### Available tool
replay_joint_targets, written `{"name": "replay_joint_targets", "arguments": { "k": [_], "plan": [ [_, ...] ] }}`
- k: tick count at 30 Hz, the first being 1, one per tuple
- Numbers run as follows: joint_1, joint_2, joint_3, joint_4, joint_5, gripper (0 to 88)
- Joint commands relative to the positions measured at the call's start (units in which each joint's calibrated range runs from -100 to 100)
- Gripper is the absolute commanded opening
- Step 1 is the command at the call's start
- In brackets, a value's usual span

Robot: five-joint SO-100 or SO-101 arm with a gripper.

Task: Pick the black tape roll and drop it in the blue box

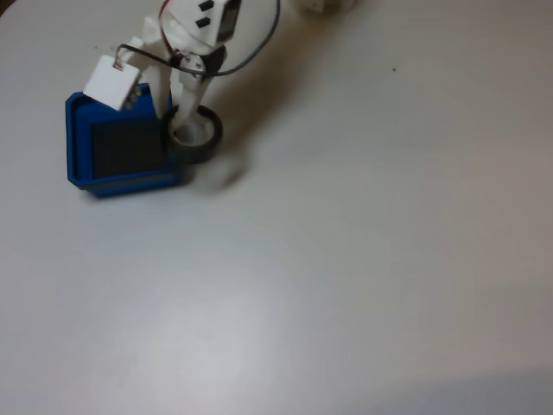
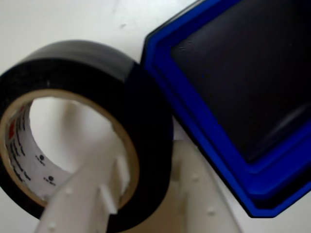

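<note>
In the fixed view the black tape roll [image 1: 204,147] hangs at the right rim of the blue box [image 1: 78,147], partly overlapping that rim. My gripper [image 1: 183,130] reaches down from the top and is shut on the roll. The wrist view shows the grip close up. One white finger [image 2: 92,189] passes through the beige core of the tape roll [image 2: 141,111], and the other finger [image 2: 194,194] presses on the roll's outer black wall. The blue box [image 2: 194,116] with its dark floor lies just to the right of the roll, and nothing is seen on the visible part of its floor.
The white table [image 1: 346,259] stretches open to the right and front of the box. A faint blurred shadow [image 1: 226,177] lies on it just right of the roll. A pale object [image 1: 324,4] sits at the top edge. The arm's white block [image 1: 112,82] overhangs the box's far corner.
</note>
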Motion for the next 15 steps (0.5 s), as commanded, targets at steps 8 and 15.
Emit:
{"name": "replay_joint_targets", "arguments": {
  "k": [8,15],
  "plan": [
    [7.7,3.6,-4.2,-11.1,0.2,1.0],
    [13.7,8.4,-4.2,-17.3,0.3,1.0]
  ]
}}
